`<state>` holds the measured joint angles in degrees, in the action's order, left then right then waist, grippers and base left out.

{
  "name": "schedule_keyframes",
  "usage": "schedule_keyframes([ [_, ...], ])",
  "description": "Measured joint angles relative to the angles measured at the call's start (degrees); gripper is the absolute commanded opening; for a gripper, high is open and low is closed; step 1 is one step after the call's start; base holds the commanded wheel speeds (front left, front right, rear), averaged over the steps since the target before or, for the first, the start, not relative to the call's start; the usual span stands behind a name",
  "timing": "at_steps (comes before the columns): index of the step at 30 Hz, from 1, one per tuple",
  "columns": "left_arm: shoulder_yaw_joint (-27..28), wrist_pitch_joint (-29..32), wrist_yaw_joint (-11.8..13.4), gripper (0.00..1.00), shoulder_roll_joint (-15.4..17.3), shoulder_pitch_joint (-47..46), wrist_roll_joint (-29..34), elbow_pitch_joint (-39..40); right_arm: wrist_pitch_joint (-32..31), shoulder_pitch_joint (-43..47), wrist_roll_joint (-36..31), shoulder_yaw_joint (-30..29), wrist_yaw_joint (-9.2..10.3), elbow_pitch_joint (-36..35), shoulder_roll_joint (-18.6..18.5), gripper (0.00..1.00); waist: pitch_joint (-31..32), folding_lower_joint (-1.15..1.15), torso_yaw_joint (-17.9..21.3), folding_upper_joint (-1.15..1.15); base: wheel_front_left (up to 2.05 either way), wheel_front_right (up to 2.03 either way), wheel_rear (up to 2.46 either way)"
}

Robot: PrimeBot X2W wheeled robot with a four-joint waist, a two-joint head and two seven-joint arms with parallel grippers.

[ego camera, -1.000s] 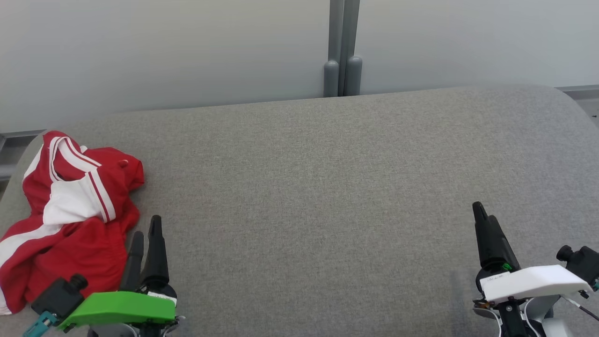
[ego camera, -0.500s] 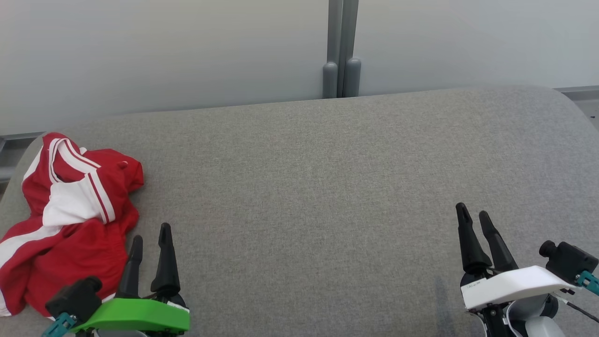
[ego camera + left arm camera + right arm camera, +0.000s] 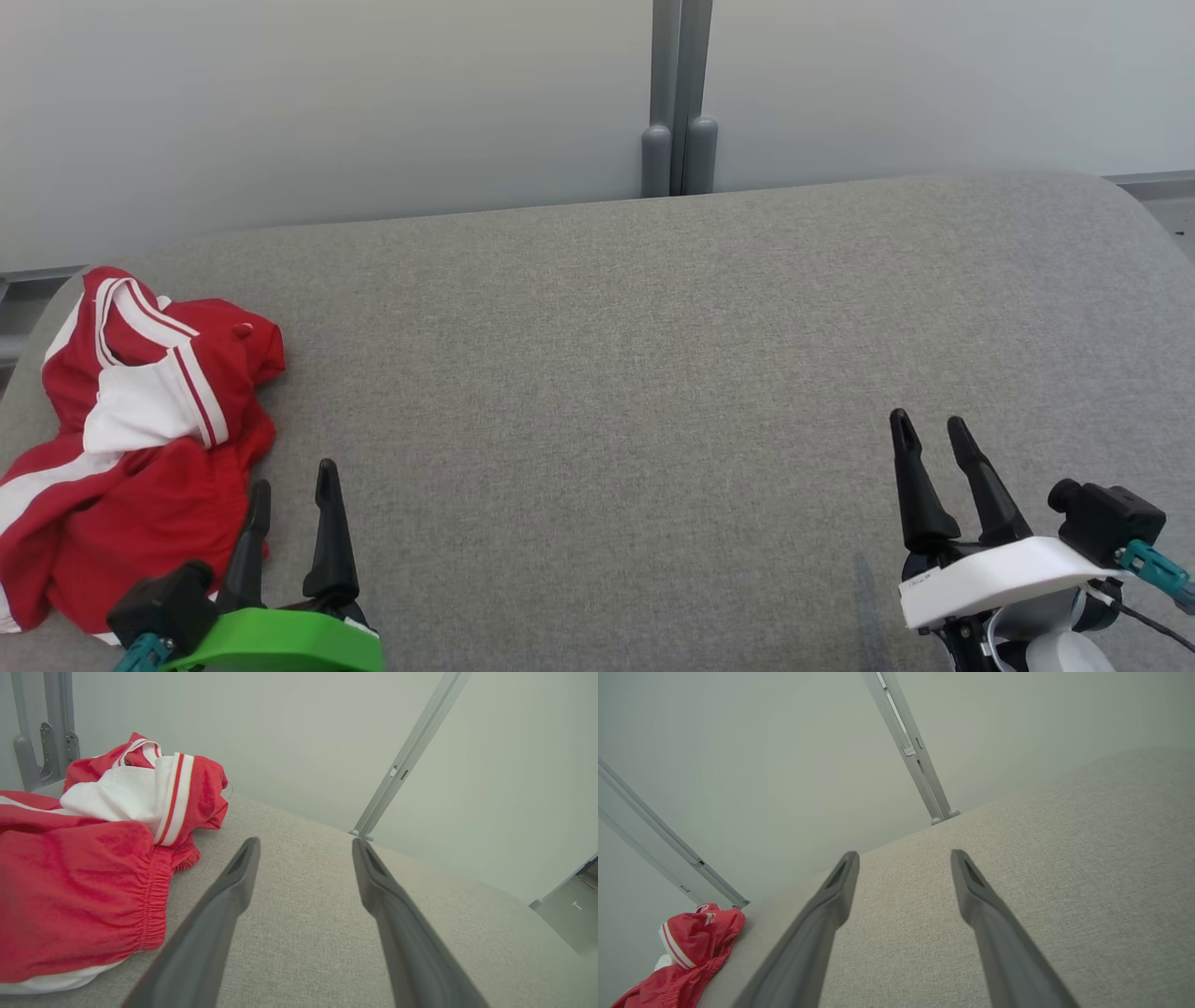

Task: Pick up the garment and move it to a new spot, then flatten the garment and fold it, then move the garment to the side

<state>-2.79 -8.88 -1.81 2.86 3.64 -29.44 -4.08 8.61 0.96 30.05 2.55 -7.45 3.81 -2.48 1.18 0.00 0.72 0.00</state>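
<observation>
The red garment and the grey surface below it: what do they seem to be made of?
The garment looks like thin synthetic sports fabric, perhaps polyester: it has a slight sheen, soft creases and a gathered elastic hem. The grey surface looks like matte woven upholstery cloth: it has a fine flecked weave and rounded corners, so it is probably padded.

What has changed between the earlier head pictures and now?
The left gripper drew back a little toward the robot. The right gripper slid toward the robot's left and turned, so both fingers now show apart. Nothing was grasped or let go. The garment lies crumpled where it was on the grey surface; both grippers stay open.
</observation>
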Motion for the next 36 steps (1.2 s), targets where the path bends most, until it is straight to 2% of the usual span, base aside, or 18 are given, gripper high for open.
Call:
schedule_keyframes([
  [13,0.1,-1.82,1.31,1.0,0.14,0.87,7.64,0.05,1.91,-0.19,-9.31,0.81,-0.01,0.91,-0.07,1.0,0.05,0.0,0.09,0.0,0.0,0.0,0.0],
  [36,-0.34,-4.47,2.66,1.0,0.6,1.57,17.84,-0.41,4.64,-1.27,-20.75,2.24,-0.01,1.41,-0.16,1.0,0.05,0.0,0.3,0.0,0.0,0.0,0.0],
])
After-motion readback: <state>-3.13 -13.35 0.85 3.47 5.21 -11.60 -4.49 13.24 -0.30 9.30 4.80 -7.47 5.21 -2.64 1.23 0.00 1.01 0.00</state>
